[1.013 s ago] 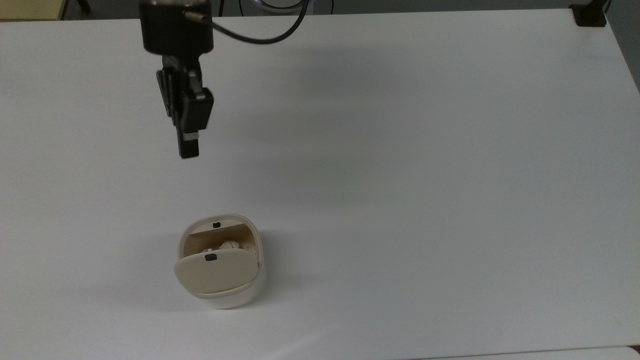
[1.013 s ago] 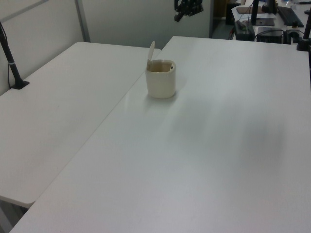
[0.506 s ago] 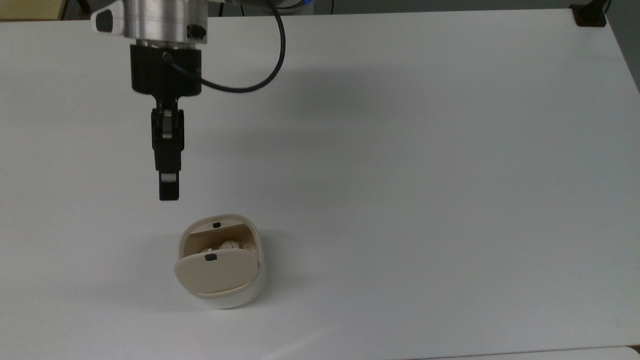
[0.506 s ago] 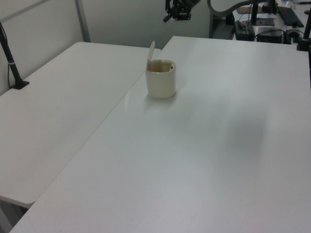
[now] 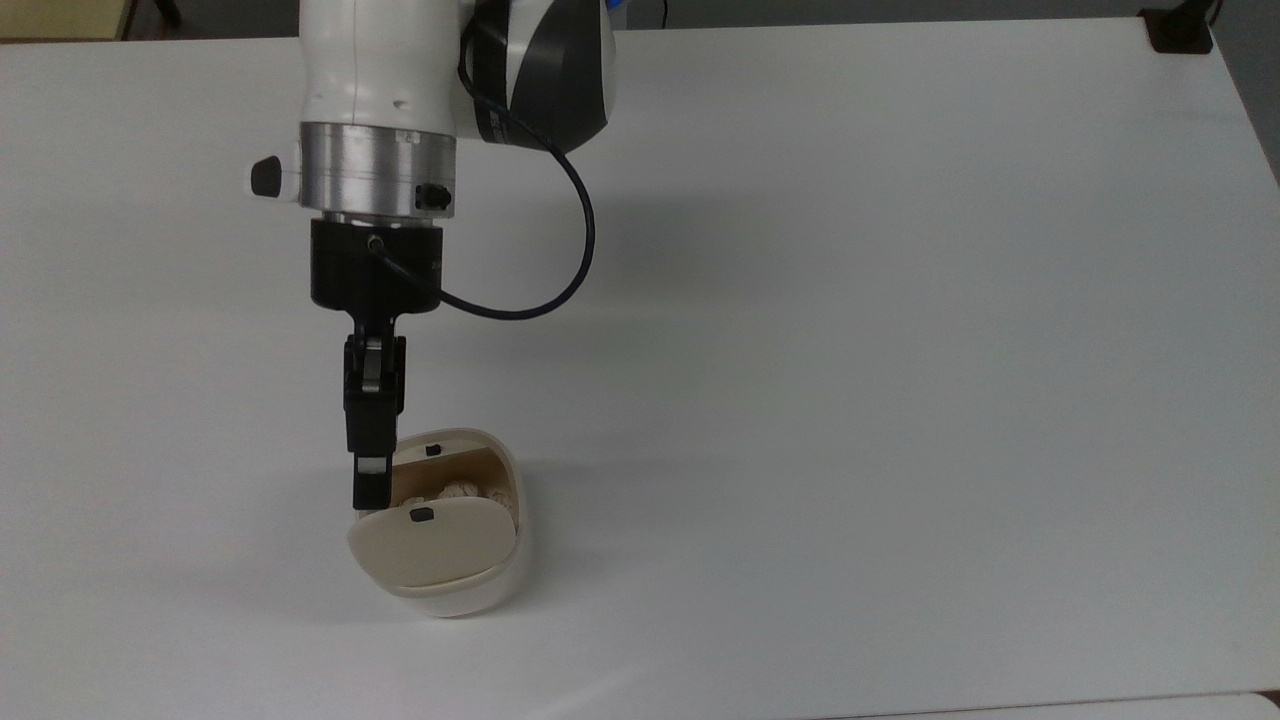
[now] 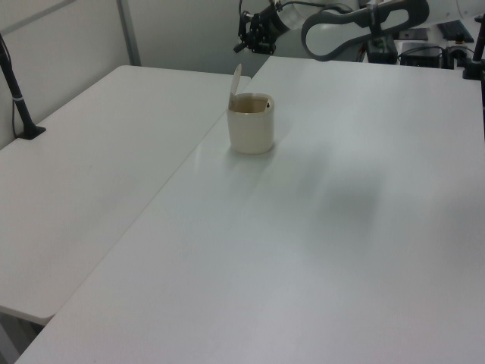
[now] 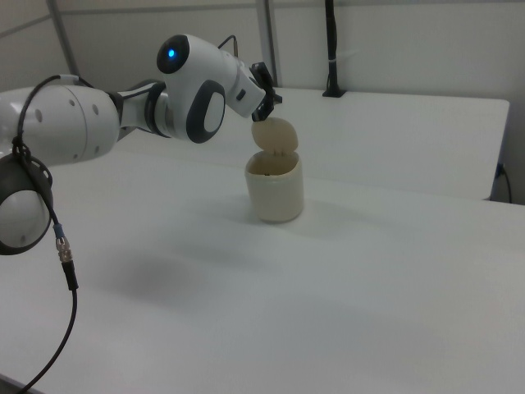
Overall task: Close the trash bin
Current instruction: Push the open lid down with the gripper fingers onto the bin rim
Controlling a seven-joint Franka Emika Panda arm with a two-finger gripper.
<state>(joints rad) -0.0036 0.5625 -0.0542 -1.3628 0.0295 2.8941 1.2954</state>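
Bin open, lower left of centre in the top view, end effector just at its lid.
Trash bin sits on the desk; lid upright. Fingers look pressed together. Likely light, stiff, slick plastic that may slide: push lid's top edge down, no grip needed.

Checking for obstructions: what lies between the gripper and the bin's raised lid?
Nothing: in the left view, bare air separates the gripper from the cream-white plastic bin's beige lid.
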